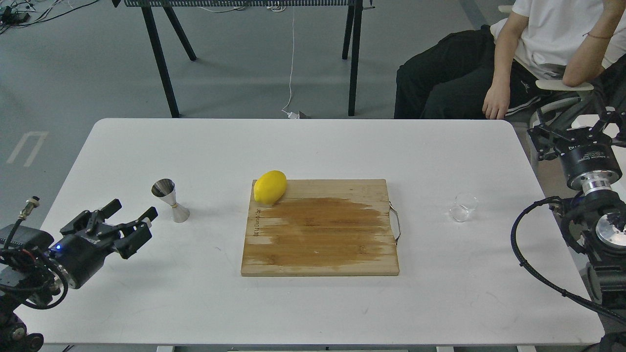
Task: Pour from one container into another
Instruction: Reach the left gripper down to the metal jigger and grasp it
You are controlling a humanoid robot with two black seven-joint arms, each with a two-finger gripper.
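Observation:
The clear glass cup (462, 207) stands upright on the right side of the white table (313, 146), right of the board. On the left side stands the shiny steel jigger (170, 200), also upright. My left gripper (132, 211) hovers low over the table's front left, a short way down-left of the jigger, its fingers apart and empty. My right gripper (572, 128) is past the table's right edge, up and to the right of the cup, fingers spread and holding nothing.
A wooden cutting board (320, 227) with a dark wet patch lies mid-table, with a yellow lemon (270, 187) on its back left corner. A seated person (538, 49) is behind the back right corner. Black table legs (353, 58) stand farther back.

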